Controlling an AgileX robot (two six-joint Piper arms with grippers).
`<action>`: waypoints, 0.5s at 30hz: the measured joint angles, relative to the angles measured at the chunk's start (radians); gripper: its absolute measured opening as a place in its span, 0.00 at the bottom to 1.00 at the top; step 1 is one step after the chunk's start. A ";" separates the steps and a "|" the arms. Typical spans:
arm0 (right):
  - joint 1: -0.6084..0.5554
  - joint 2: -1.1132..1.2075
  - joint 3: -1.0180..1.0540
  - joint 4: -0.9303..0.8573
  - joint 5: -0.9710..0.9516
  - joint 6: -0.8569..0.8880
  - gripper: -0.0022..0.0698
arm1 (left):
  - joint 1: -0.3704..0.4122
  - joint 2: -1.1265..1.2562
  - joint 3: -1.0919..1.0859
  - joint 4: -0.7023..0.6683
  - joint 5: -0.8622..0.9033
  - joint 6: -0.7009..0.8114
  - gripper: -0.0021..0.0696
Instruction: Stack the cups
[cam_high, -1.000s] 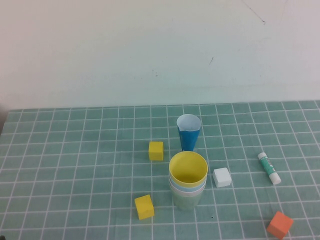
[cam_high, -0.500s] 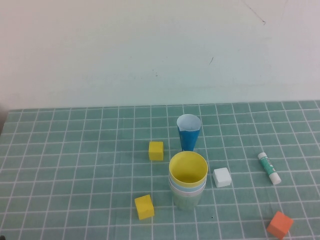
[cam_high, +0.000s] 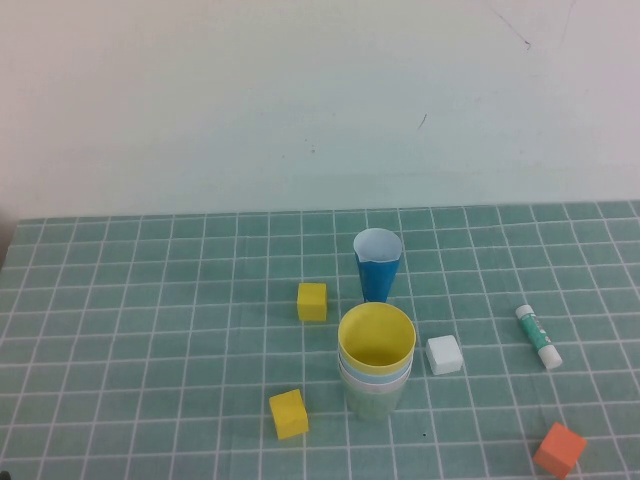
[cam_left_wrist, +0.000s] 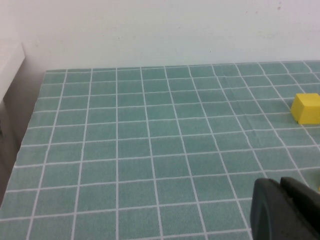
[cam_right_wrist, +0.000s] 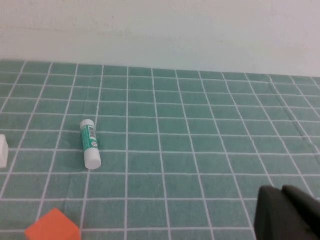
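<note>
The cups (cam_high: 375, 365) are standing nested in one upright stack near the middle of the mat (cam_high: 130, 330), mouths opening upward, the long axis vertical. The yellow cup (cam_high: 376, 337) is sitting on top; under it the rims of a light blue one and a whitish one are showing, and the pale green cup (cam_high: 372, 398) is at the bottom. A blue cone cup (cam_high: 378, 265) is standing upright just behind the stack. A white block (cam_high: 444, 355) is lying just to its right, and two yellow blocks (cam_high: 312, 301) (cam_high: 288, 414) to its left. A glue stick (cam_high: 538, 336) and an orange block (cam_high: 559, 449) are lying well to the right.

The left gripper (cam_left_wrist: 286, 209) is hanging over bare mat, fingers pressed together, holding nothing. The right gripper (cam_right_wrist: 287, 215) is also pressed together and empty, high above the table, well away from the glue stick.
</note>
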 joint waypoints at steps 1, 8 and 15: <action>0.000 0.000 0.000 0.000 0.004 0.000 0.03 | 0.000 0.000 0.000 0.000 0.000 0.000 0.03; 0.000 0.000 0.000 0.000 0.006 0.000 0.03 | 0.000 0.000 0.000 0.000 0.000 0.000 0.03; 0.000 0.000 -0.001 0.000 0.009 0.000 0.03 | 0.000 0.000 0.000 0.000 0.000 0.002 0.03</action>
